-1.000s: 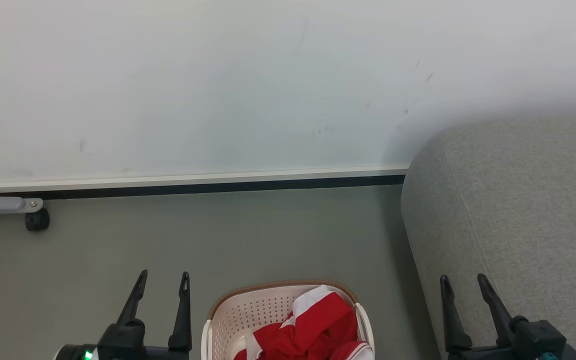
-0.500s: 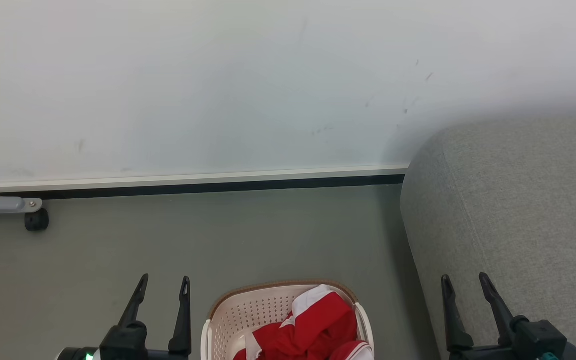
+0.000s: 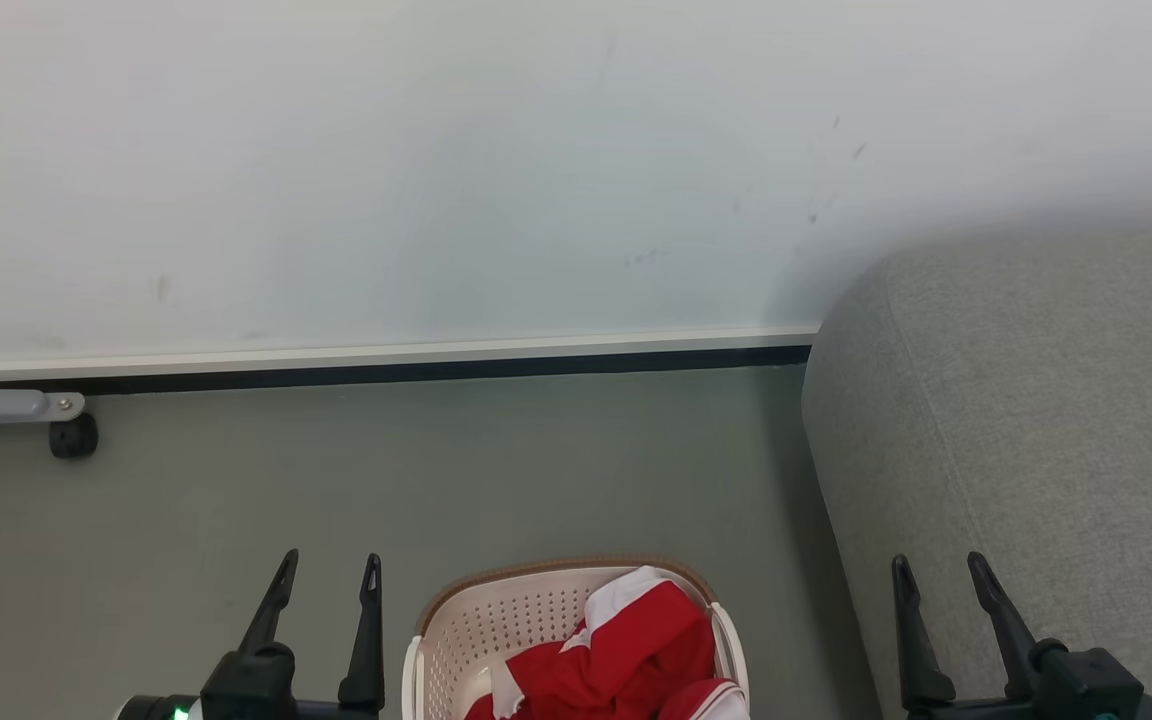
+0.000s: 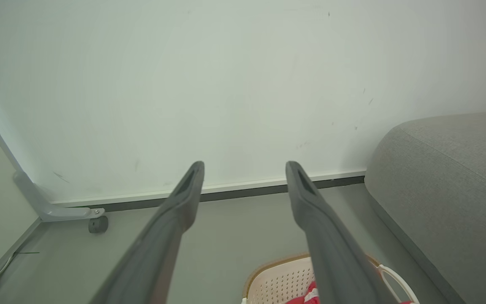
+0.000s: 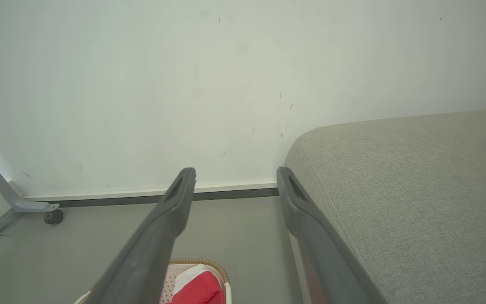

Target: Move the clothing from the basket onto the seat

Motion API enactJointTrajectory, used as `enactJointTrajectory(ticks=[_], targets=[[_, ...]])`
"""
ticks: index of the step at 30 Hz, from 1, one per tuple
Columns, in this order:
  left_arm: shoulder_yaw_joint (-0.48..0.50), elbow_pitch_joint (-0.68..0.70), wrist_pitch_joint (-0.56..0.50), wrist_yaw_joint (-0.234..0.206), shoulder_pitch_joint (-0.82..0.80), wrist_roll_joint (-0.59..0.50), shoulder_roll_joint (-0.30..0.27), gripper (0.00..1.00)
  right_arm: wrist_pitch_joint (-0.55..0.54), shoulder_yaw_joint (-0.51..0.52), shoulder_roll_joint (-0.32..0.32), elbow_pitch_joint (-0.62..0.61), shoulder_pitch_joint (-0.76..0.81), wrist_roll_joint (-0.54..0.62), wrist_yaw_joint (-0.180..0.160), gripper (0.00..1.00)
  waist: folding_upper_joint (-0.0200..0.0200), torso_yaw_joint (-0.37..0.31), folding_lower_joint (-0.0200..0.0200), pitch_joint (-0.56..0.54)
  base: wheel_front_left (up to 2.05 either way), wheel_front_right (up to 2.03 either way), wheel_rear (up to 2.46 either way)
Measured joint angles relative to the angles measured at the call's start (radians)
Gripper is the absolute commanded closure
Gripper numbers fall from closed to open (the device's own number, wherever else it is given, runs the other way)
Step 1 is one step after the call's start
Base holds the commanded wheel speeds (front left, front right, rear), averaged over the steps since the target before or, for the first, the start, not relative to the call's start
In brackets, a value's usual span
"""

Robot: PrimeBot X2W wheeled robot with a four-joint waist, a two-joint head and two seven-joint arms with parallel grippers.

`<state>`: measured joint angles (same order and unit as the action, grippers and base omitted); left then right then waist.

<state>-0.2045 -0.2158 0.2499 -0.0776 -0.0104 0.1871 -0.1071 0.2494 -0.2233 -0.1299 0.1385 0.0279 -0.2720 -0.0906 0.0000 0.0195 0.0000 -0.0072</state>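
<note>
The red and white clothing [image 3: 626, 650] lies bunched in the cream basket [image 3: 496, 620] with its brown rim, on the floor at the bottom centre of the head view. To the right rises the grey seat [image 3: 1036, 420]. My left gripper [image 3: 328, 570] stands open to the left of the basket, nothing between its fingers. My right gripper [image 3: 939, 572] stands open over the seat's front edge, also empty. The left wrist view shows the left gripper [image 4: 245, 169] above the basket [image 4: 276, 278]; the right wrist view shows the right gripper [image 5: 234, 175], the clothing [image 5: 198, 287] and the seat [image 5: 416, 190].
A white wall [image 3: 436, 170] with a dark skirting line stands behind the grey floor [image 3: 486, 470]. At the far left a grey metal leg with a black caster [image 3: 73, 437] rests by the wall.
Both grippers have sunk slightly in the head view and the right one has drifted a little to the right. Basket and clothing lie as before.
</note>
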Motion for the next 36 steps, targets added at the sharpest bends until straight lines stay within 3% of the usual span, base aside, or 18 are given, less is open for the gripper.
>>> enactJointTrajectory(ticks=[15,36], targets=[[-0.050,-0.020,0.000,0.035,-0.058,-0.029,0.013,0.00,0.000,0.046,-0.021,-0.072,-0.035,0.011,0.002,0.00,0.0000,-0.001,0.0001,0.119,0.00,0.00,0.00],[-0.139,-0.344,-0.026,0.059,-0.307,-0.090,0.042,0.00,0.007,0.055,-0.043,-0.241,-0.197,0.063,0.011,0.00,0.0001,-0.100,0.0003,0.408,0.00,0.00,0.00]])
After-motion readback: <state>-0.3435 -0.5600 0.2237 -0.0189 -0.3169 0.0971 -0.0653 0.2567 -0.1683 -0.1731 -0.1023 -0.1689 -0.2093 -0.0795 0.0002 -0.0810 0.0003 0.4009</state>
